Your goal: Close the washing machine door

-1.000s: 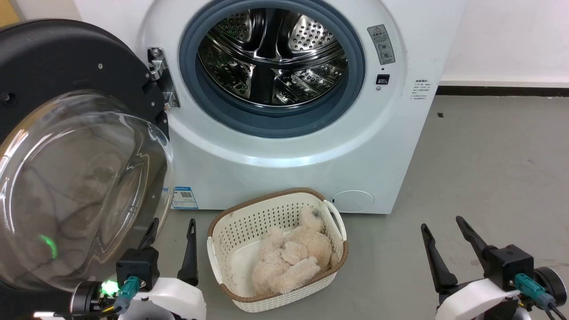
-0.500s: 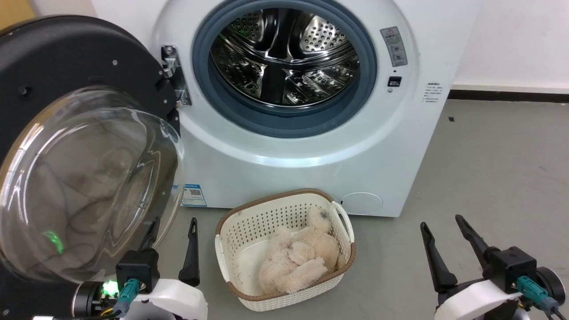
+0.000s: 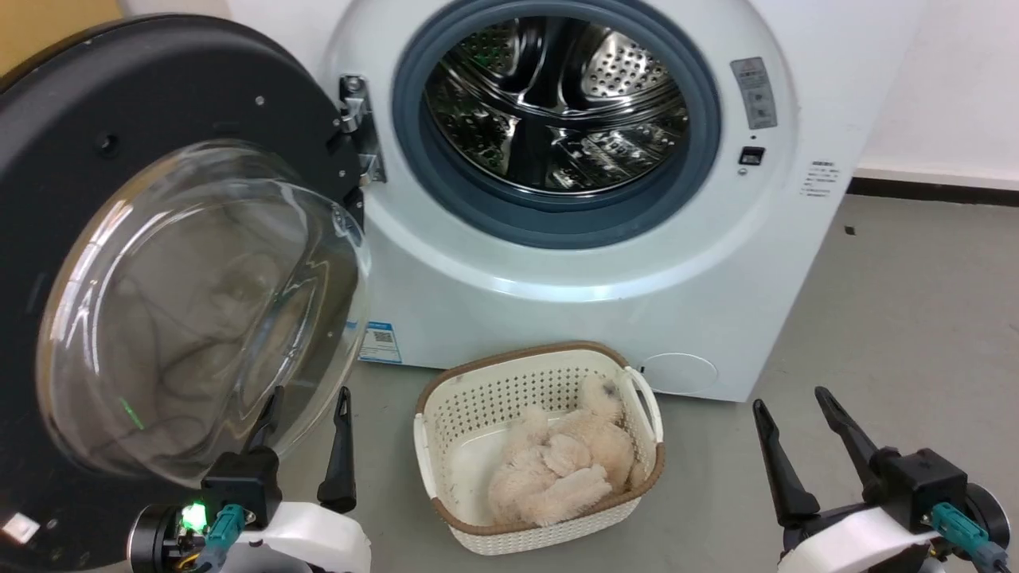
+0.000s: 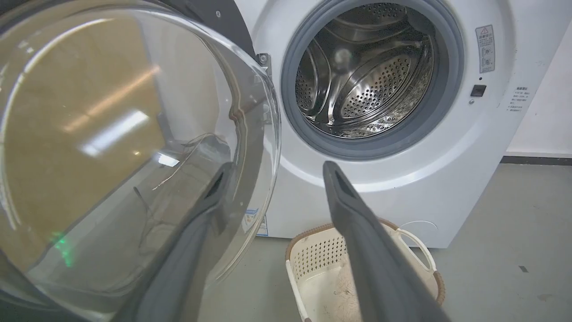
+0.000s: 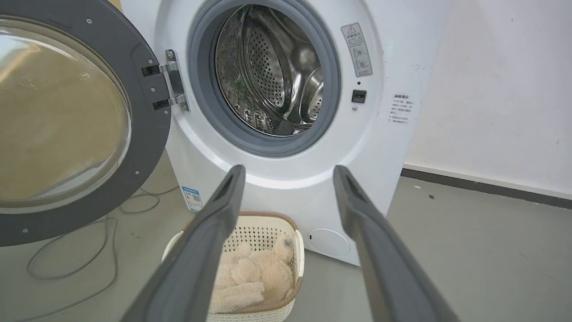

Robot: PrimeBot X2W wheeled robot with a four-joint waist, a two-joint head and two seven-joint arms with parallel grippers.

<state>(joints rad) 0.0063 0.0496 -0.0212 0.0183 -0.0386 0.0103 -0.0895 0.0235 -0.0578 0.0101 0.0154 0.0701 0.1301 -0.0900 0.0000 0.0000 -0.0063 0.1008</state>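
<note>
Left gripper [image 3: 309, 395]: fingers spread, empty, before the left side of the washing machine [image 3: 573, 294], just beside the lower glass edge of the washing machine door [image 3: 183, 278]. Right gripper [image 3: 788, 398]: fingers spread, empty, before the machine's right corner. A cream perforated basket [image 3: 470, 402] holding a plush toy [image 3: 565, 461] stands just in front of the machine. The door hangs wide open on its hinge [image 3: 358, 119] at the machine's left, exposing the steel drum [image 3: 557, 103].
</note>
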